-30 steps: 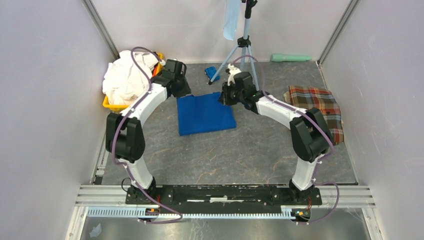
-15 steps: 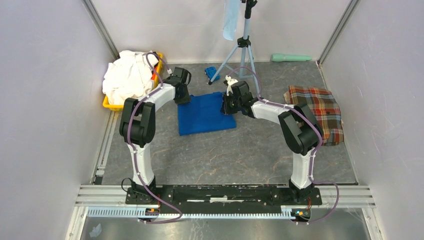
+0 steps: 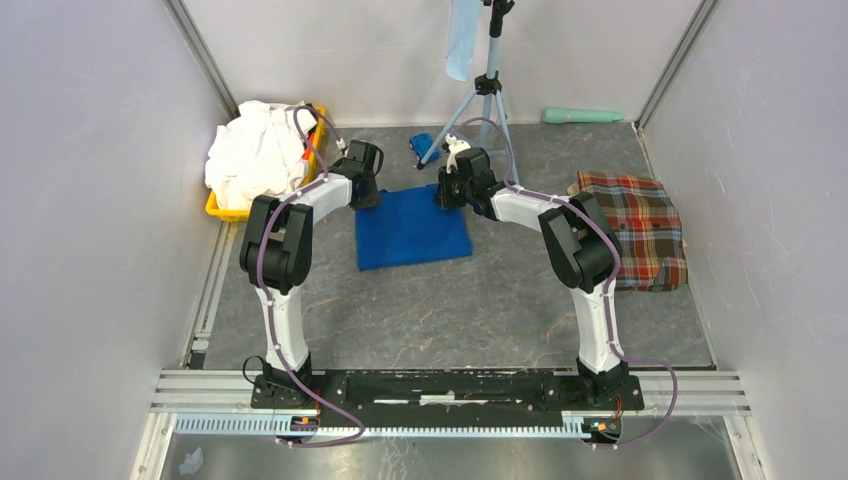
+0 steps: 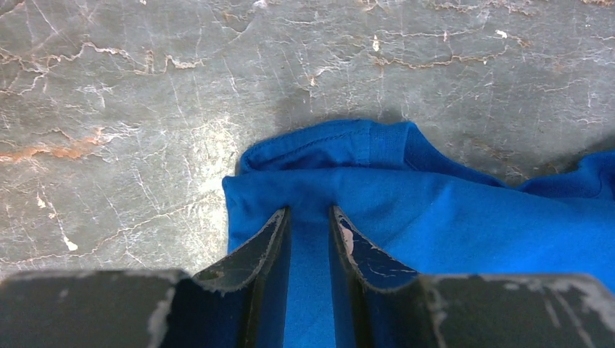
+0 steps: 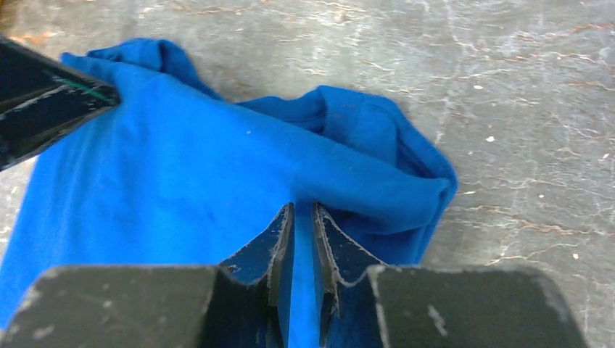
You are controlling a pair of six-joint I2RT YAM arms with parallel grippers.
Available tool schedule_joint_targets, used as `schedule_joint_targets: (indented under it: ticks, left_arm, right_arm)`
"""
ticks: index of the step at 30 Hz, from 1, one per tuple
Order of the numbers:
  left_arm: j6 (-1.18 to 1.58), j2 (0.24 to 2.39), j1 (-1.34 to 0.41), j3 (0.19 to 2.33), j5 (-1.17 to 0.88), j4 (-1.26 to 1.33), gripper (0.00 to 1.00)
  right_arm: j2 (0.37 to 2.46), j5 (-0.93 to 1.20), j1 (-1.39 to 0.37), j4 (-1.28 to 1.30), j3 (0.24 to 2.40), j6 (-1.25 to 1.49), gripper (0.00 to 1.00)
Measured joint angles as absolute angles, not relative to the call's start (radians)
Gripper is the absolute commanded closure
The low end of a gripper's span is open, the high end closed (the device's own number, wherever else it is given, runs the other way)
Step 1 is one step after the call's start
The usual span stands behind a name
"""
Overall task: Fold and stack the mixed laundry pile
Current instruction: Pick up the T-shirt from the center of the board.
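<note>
Blue jersey shows through the narrow gap of each end effector. The left end effector [image 4: 310, 217] hovers over one corner of the royal-blue T-shirt [image 3: 410, 228], and the right end effector [image 5: 302, 210] hovers over the other. Both are empty, just in front of the doubled edge nearest the tripod [image 3: 487, 85]. The shirt lies folded on the worktop [image 3: 480, 300] just in front of the tripod, with white shirts [image 3: 255, 155] to the tripod's left and plaid cloth [image 3: 640, 225] to its right. Judging by its wrinkles, the knit is light, limp and stretchy. It will likely sag between grips, so corners and hems look like the best holds.
</note>
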State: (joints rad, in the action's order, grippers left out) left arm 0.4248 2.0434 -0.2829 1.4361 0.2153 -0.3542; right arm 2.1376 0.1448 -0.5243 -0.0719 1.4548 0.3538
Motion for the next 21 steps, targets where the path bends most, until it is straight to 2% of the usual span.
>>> schedule_joint_targets:
  ticks: [12, 21]
  left_arm:
    - [0.423, 2.043, -0.283, 1.422, 0.239, -0.329, 0.69]
    - [0.416, 2.043, -0.283, 1.421, 0.257, -0.326, 0.68]
  right_arm:
    - [2.255, 0.14, -0.47, -0.044, 1.604, 0.34, 0.79]
    - [2.275, 0.072, -0.469, -0.018, 1.633, 0.316, 0.79]
